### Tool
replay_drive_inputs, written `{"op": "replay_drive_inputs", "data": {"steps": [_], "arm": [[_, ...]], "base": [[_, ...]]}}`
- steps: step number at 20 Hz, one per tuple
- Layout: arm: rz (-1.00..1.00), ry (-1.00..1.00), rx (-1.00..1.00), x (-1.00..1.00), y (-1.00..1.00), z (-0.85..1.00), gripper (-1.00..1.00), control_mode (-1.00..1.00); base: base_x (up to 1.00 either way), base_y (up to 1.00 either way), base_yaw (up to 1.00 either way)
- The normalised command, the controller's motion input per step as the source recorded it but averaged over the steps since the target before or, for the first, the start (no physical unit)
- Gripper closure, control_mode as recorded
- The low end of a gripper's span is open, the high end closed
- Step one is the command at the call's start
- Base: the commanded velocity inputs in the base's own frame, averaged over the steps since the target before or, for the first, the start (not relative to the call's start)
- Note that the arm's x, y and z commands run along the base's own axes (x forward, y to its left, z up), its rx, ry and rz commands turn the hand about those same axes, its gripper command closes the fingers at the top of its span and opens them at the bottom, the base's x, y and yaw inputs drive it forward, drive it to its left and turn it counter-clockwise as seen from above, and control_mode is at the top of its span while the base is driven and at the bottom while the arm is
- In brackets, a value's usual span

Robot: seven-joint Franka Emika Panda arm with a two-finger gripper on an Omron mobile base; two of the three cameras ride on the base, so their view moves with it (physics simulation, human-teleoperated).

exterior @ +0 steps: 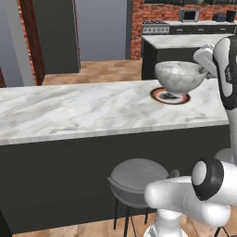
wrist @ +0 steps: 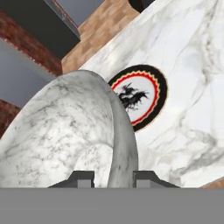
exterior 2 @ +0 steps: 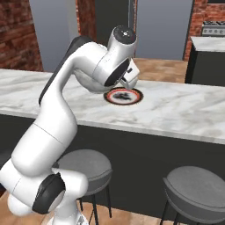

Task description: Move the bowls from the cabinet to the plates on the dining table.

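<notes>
Overhead, round marbled bowl (exterior: 179, 76) above black-rimmed patterned plate (exterior: 170, 96).

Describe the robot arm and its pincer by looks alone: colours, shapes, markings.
The arm is glossy white, built of rounded tubular segments with dark, nearly black bands and caps at the joints. A round dark cap with a small mark tops one joint. The pincer ends in two small, blocky dark grey fingertips. No cables show.
</notes>
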Motion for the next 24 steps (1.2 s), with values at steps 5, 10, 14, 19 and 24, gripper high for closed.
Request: {"op": "replay_drive_inputs", "data": {"steps": [5,10,14,19,24], "arm": [[0.0,0.07,-0.08,0.62,-0.07,0.0,1.0,-1.0],[-0.03,0.07,-0.04,0.59,-0.05,0.0,1.0,-1.0],[-0.03,0.0,0.0,0.26,-0.06,0.0,1.0,-1.0],[-0.05,0.0,0.0,0.18,-0.02,-0.01,1.0,-1.0],[-0.05,0.0,0.0,0.23,-0.04,-0.24,1.0,-1.0]], "base": [[0.0,0.0,0.0],[0.0,0.0,0.0],[0.0,0.0,0.0],[0.0,0.0,0.0],[0.0,0.0,0.0]]}}
